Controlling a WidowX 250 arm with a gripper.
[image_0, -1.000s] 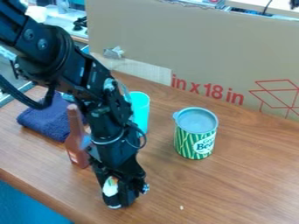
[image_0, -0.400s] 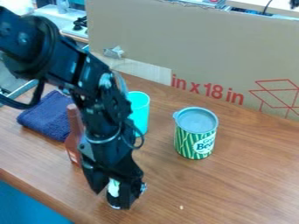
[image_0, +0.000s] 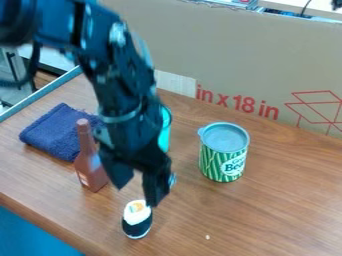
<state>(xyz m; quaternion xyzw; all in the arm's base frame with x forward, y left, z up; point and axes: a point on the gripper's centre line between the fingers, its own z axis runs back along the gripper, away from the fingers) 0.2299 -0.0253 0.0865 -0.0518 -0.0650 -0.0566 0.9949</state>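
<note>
- Claw (image_0: 137, 195) hangs at lower left of centre, its two fingers spread apart with nothing clamped between. One fingertip comes down close by the roll's top edge; cannot tell if it touches.
- Small roll (image_0: 137, 220), likely toy sushi: on the counter (image_0: 267, 215) right under the claw, near the front edge. Dark part down, white top up with an orange patch. It stands unaided, presumably on a flat underside.
- Brown bottle (image_0: 91, 170) upright behind the roll, toward the left. Narrow neck up, wide base down, which likely keeps it steady.
- Blue towel (image_0: 57, 132) behind the bottle, at the left. Folded into a thick pad, so it lies low and compact.
- Turquoise cup (image_0: 165, 135) partly hidden behind the arm (image_0: 120, 100); what shows looks upright.
- Green-striped can (image_0: 217, 162) well to the right of the claw, standing on its base. Grey lid (image_0: 226, 137) on top, presumably closing it.
- Cardboard sheet (image_0: 234, 55) upright along the back, probably a screen for the work area.
- Pale speck (image_0: 208, 237) on the wood, right of the roll.
</note>
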